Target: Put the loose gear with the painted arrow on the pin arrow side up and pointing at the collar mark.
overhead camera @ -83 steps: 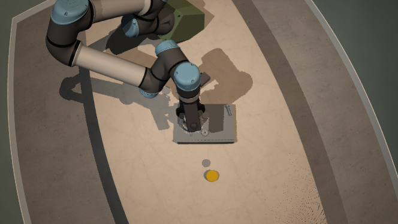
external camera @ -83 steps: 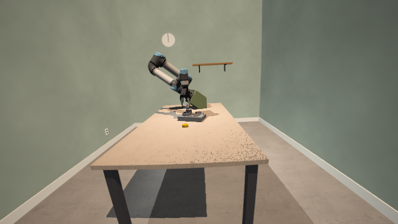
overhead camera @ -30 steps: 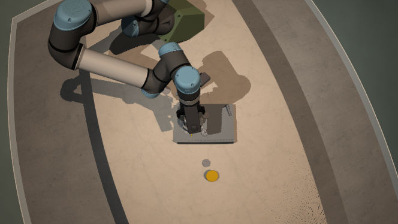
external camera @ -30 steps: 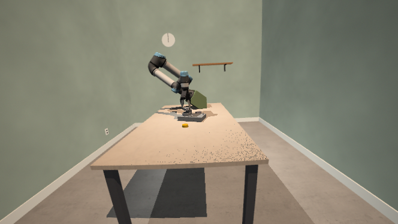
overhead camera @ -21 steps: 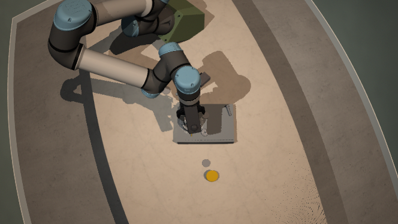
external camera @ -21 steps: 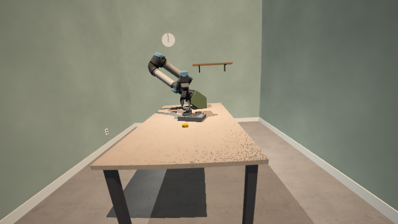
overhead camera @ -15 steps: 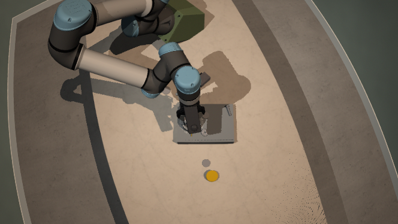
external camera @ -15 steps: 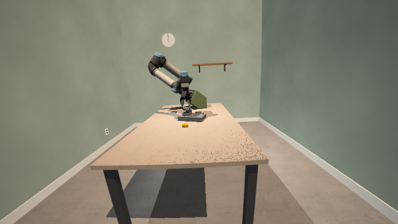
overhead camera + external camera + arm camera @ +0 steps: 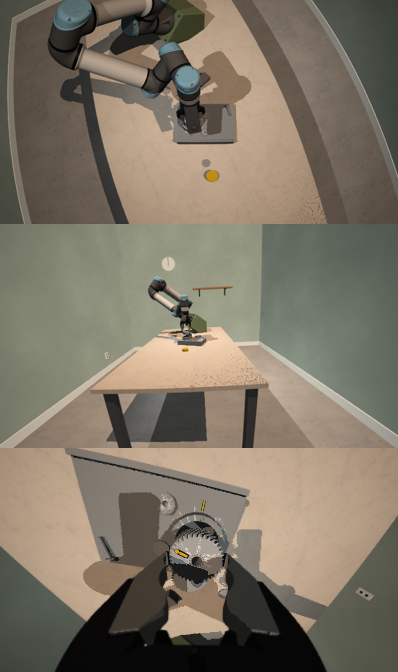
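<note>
My gripper [image 9: 196, 553] [image 9: 192, 124] [image 9: 186, 334] is shut on the toothed grey gear [image 9: 195, 548], which has an orange arrow [image 9: 181, 553] on its top face. In the wrist view the arrow points left. The gear sits over the round collar [image 9: 222, 528] on the grey base plate [image 9: 115, 483] [image 9: 222, 136] [image 9: 198, 342]. An orange mark [image 9: 203, 505] [image 9: 191, 135] lies on the plate just beyond the collar. The pin is hidden under the gear; I cannot tell how far down the gear sits.
A small fixed gear [image 9: 167, 503] [image 9: 204, 132] and a screw [image 9: 106, 549] [image 9: 228, 109] sit on the plate. A yellow disc [image 9: 212, 175] [image 9: 185, 349] and a small grey disc [image 9: 205, 163] lie on the table in front of the plate. A green block [image 9: 186, 21] [image 9: 199, 323] stands behind.
</note>
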`<state>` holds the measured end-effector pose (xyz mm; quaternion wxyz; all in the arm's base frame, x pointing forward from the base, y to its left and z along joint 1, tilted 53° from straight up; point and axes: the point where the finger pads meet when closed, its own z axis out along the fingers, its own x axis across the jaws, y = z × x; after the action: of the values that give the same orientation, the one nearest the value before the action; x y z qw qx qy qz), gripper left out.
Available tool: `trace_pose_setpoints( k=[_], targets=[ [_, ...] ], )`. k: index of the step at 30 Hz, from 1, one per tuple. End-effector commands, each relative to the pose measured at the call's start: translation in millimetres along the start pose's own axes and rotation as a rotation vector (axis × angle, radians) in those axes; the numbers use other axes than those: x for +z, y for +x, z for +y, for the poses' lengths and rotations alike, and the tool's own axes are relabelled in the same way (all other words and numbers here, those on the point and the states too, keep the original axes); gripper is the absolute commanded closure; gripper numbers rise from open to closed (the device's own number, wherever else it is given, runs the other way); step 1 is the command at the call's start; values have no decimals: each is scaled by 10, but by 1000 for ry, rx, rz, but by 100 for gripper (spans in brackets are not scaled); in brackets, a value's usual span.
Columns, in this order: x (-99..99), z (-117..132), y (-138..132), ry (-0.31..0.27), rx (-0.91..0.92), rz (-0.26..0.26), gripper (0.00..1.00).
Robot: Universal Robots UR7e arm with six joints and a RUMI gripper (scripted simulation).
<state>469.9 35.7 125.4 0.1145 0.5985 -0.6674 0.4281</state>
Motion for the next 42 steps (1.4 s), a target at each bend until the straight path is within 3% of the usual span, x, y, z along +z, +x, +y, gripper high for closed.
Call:
trace_pose_setpoints(
  k=[1, 42],
  targets=[
    [-4, -3, 0, 1, 0, 0, 100],
    [42, -3, 0, 1, 0, 0, 100]
  ],
)
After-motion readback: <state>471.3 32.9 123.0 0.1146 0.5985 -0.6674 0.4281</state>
